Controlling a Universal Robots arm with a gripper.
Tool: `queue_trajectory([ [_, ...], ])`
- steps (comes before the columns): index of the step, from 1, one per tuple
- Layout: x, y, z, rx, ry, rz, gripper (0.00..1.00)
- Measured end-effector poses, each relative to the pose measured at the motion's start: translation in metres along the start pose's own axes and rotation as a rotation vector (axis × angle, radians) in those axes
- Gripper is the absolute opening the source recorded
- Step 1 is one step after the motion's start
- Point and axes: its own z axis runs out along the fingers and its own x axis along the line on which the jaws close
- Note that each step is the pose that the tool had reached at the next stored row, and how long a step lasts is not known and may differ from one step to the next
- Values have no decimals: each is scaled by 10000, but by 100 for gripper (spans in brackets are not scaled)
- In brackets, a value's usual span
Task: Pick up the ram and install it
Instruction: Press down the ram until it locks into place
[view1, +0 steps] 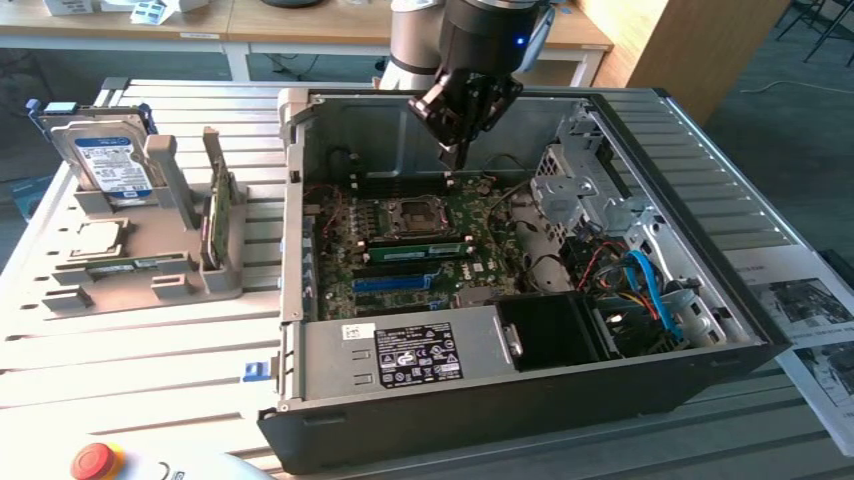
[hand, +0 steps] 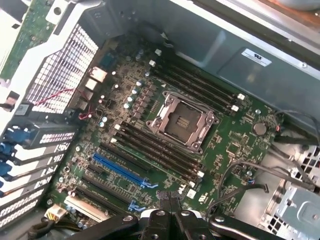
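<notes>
Nearest, on the desk, the open case lies flat, its power supply at the near end.

Beside the case, toward the desk edge on the exterior view's left, stands a grey holder. A green stick on edge in it is judged to be the ram. It is not gripped and sits well apart from the arm. A second stick stands on edge, lower in the holder.

Further in, the board's socket is uncovered, with dark memory slots on both sides. A green strip runs along the nearer slots; whether it is a seated stick cannot be told.

Furthest, the gripper hangs over the far slots, jaws fully closed, nothing visible between them.

Risks:
- Closed jaws lowered here would strike the board or the slot latches.
- A thin stick taken on edge may tilt in the grip, then jam or seat crooked if its notch misses the slot key.
- Loose cables by the drive bay could snag the arm.
</notes>
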Motion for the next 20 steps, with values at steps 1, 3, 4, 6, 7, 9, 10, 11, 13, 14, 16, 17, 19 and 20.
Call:
queue_trajectory([
  [1,0,0,0,2,-2,104,11],
  [3,0,0,1,9,-5,301,11],
  [4,0,0,1,13,-6,398,11],
  [6,0,0,1,20,-8,596,11],
  [7,0,0,1,24,-9,693,11],
  [9,0,0,1,34,-9,900,11],
  [10,0,0,1,40,-9,998,11],
  [11,0,0,1,47,-8,1099,11],
  [13,0,0,1,56,-8,1293,11],
  [14,0,0,1,61,-8,1402,11],
  [16,0,0,1,68,-8,1599,11],
  [17,0,0,1,72,-9,1699,11],
  [19,0,0,1,79,-9,1894,11],
  [20,0,0,1,82,-10,2001,11],
])
